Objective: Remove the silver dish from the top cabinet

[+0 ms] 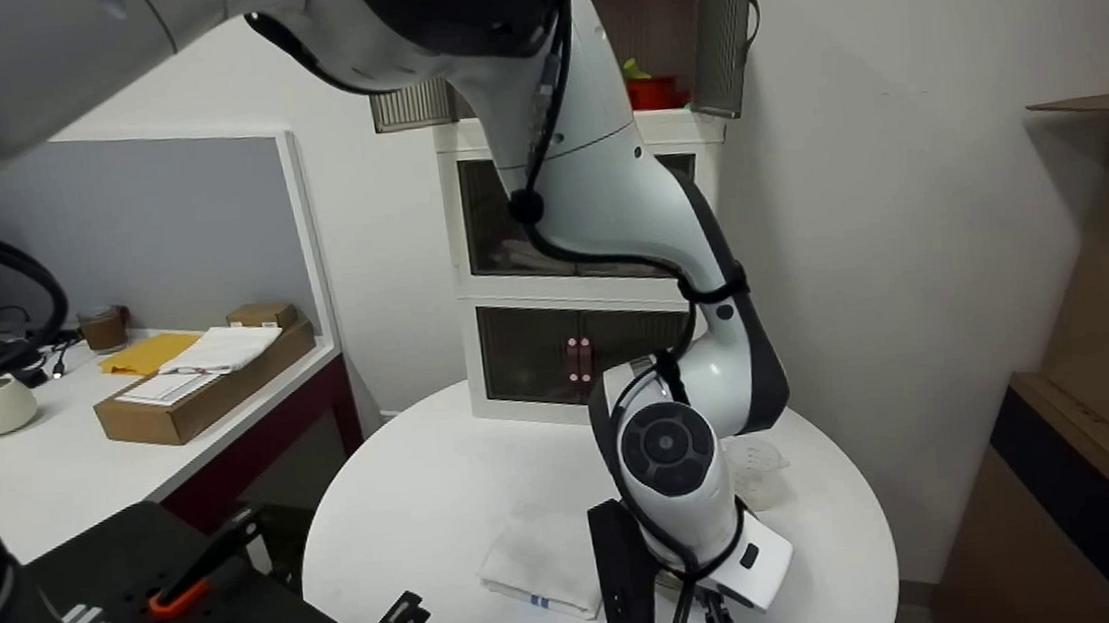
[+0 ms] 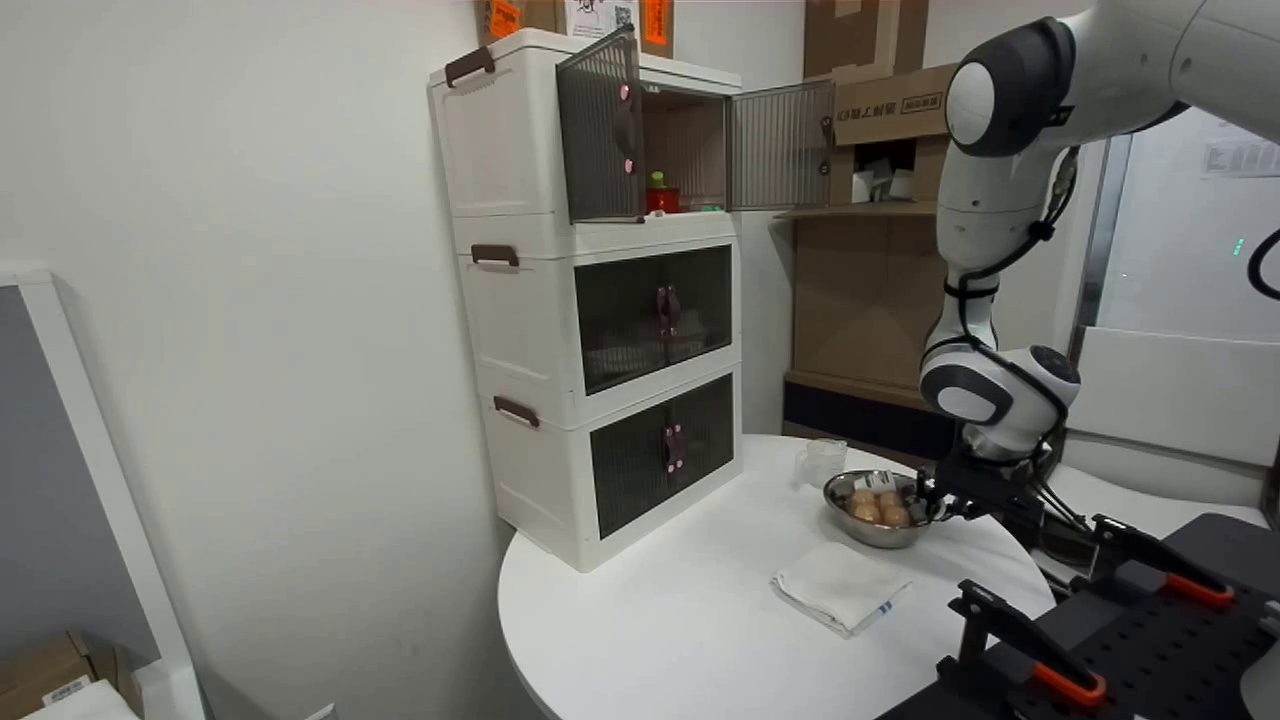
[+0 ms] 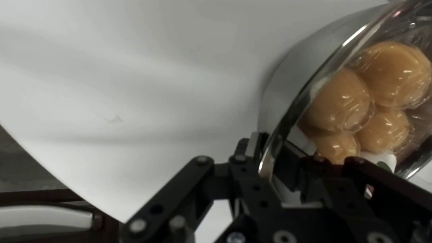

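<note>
The silver dish (image 2: 865,533) is a shiny metal bowl standing on the white round table, beside the cabinet stack. It holds several brown egg-like items (image 3: 393,72) in clear wrap. In the wrist view the dish (image 3: 290,76) fills the right side. My gripper (image 3: 275,148) has one finger outside and one inside the rim, close together, and looks shut on it; any small gap is hard to see. In an exterior view the gripper (image 2: 932,500) is at the dish's near right edge. The top cabinet (image 2: 500,140) has both doors open. In an exterior view my wrist hides most of the dish.
A clear measuring cup (image 2: 822,462) stands just behind the dish. A folded white cloth (image 2: 840,587) lies in front of it. A red pot (image 2: 662,200) sits inside the top cabinet. The open cabinet doors (image 2: 780,145) stick out. The two lower cabinets (image 2: 665,450) are shut.
</note>
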Robot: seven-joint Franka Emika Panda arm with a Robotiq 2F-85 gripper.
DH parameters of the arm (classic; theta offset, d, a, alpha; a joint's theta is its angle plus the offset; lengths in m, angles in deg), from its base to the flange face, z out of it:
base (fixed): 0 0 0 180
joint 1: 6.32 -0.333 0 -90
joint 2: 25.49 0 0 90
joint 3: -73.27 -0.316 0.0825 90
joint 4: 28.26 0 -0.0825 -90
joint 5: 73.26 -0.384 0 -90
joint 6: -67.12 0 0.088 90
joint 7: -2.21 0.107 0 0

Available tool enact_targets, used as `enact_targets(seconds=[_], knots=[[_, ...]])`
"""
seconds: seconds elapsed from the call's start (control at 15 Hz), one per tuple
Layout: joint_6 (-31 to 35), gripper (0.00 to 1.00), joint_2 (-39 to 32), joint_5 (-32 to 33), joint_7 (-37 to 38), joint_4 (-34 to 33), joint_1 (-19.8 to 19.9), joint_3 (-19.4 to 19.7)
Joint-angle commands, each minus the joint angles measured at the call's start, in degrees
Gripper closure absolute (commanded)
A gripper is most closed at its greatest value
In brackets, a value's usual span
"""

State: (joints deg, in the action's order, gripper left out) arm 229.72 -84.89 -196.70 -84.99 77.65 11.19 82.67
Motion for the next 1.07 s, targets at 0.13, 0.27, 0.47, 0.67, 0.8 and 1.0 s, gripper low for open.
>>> enact_targets(seconds=[0.13, 0.27, 0.47, 0.67, 0.8, 1.0], knots=[[0.94, 0.42, -1.31, 4.93, 3.09, 0.57, 0.76, -1.86], [-0.63, 0.27, 2.51, 11.99, 6.00, 6.40, 2.31, -3.52], [0.81, 0.06, 10.39, 9.93, 1.94, 14.77, 0.51, -1.40], [2.77, 0.00, 18.45, -3.81, -10.89, 19.68, -3.87, 3.66], [6.30, 0.00, 24.50, -4.09, -13.56, 24.16, -5.95, 5.28], [13.63, 0.00, 32.90, 12.77, -2.12, 33.73, -11.24, 4.16]])
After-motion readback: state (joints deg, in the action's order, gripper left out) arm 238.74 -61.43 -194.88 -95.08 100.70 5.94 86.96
